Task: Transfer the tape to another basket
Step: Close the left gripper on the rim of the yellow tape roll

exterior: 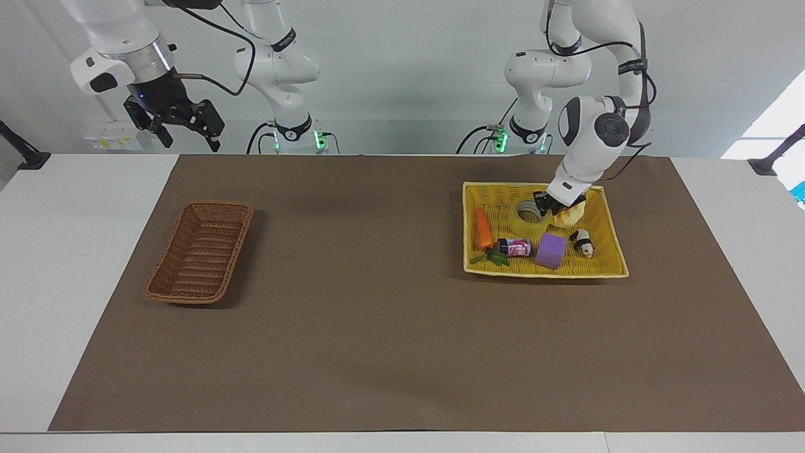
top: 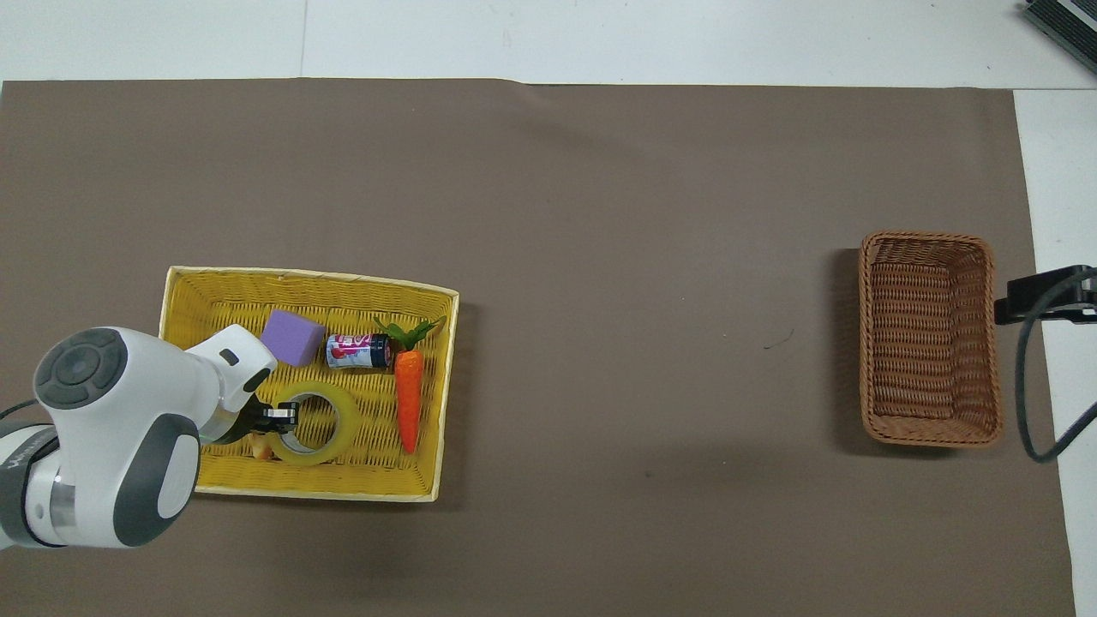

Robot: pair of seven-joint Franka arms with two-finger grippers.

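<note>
The tape (exterior: 526, 218), a yellow translucent roll, is in the yellow basket (exterior: 544, 272) at the left arm's end of the table. My left gripper (exterior: 544, 205) is closing on the rim of the roll, which rests on the basket floor. It also shows in the overhead view (top: 276, 417) on the tape (top: 330, 428). The brown wicker basket (exterior: 217, 205) stands empty at the right arm's end, also in the overhead view (top: 926, 237). My right gripper (exterior: 183, 130) waits open, high over the table edge beside that basket.
The yellow basket (top: 308, 276) also holds a carrot (exterior: 483, 229), a small bottle (exterior: 516, 246), a purple block (exterior: 551, 250), a bread piece (exterior: 569, 216) and a panda toy (exterior: 583, 242). A brown mat covers the table between the baskets.
</note>
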